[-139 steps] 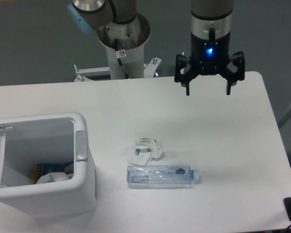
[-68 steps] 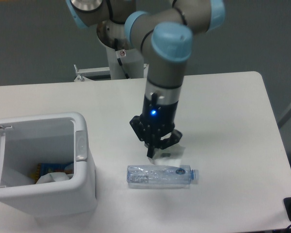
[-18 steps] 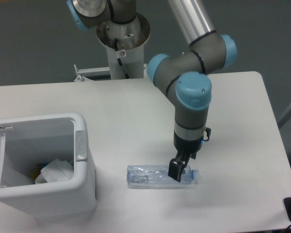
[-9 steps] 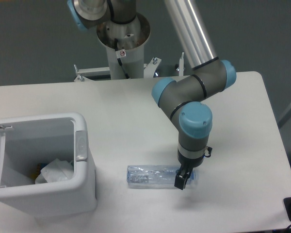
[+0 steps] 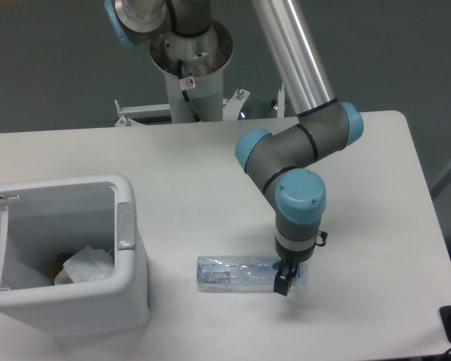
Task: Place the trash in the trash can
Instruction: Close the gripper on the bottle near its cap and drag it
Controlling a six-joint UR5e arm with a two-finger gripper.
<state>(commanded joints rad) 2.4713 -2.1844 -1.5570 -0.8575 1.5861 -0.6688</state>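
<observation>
While the paper wrapper (image 5: 86,263) lies in the trash can (image 5: 128,297), the gripper (image 5: 283,280) descends on the bottle (image 5: 237,272) at six o'clock; finger spacing unclear; closing and lifting come next.

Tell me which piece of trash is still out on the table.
The clear crushed plastic bottle, lying on its side under the claw. The crumpled white paper already sits inside the white bin.
</observation>
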